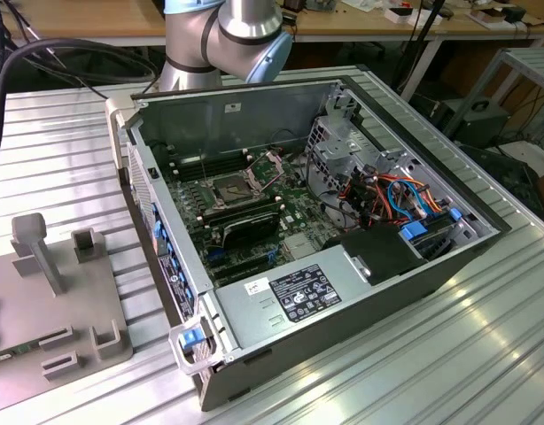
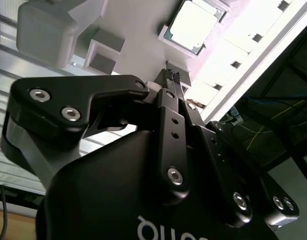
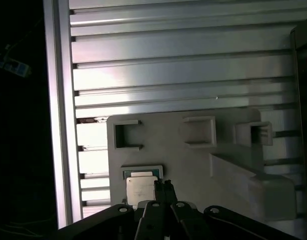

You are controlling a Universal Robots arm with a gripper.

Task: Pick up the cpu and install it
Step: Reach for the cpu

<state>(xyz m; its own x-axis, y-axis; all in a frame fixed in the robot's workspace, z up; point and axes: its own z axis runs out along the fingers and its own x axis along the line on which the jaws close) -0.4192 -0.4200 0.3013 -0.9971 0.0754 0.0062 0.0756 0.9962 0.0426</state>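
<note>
The gripper (image 2: 172, 76) (image 3: 163, 184) shows in both wrist views with its 2 black fingers (image 2: 168, 117) drawn narrow. The tips are pressed close together and hold nothing.

The cpu (image 2: 193, 25) (image 3: 140, 189) is a small square chip with a dull grey metal top. It lies flat in a shallow square recess of a grey plate (image 2: 143, 20) (image 3: 193, 160). In the first wrist view the fingertips hang just beside one edge of the chip, and whether they touch it cannot be told. In the second wrist view there is a clear gap between the tips and the chip.

The plate also carries several small U-shaped brackets (image 3: 126, 135) and a thick upright post (image 3: 253, 185). It rests on a ribbed aluminium table (image 3: 168, 65), close to that table's edge.

In the exterior view the same plate (image 1: 77, 292) lies at the exterior view's left. An open computer case (image 1: 343, 221) stands close beside it, in the middle of the table (image 1: 414, 354). On the board inside the case, the square socket (image 1: 232, 188) has its hinged metal frame (image 1: 268, 164) lifted. The arm (image 1: 223, 35) rises behind the case.
</note>
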